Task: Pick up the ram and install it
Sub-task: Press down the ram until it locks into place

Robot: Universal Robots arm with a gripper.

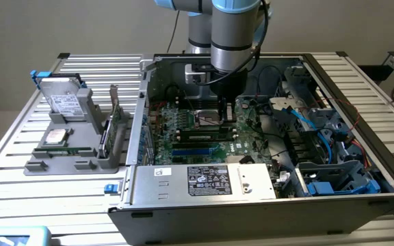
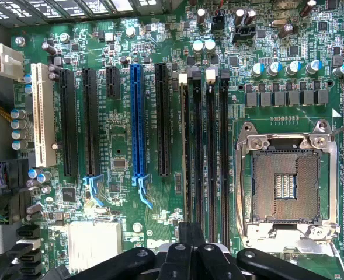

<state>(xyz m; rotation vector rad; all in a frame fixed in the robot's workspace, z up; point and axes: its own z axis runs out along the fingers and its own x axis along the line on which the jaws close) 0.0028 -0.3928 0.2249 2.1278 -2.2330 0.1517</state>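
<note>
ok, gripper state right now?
Gripper: shut. It sits low over the motherboard, by the memory slots.

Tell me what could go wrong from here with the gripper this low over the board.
1. The gripper hangs close over the motherboard, next to the open CPU socket. A sideways drift might hit its exposed contacts.
2. The memory slots are narrow and packed together, so a small misalignment could meet the wrong one.
3. Loose cables near the arm might snag.
</note>
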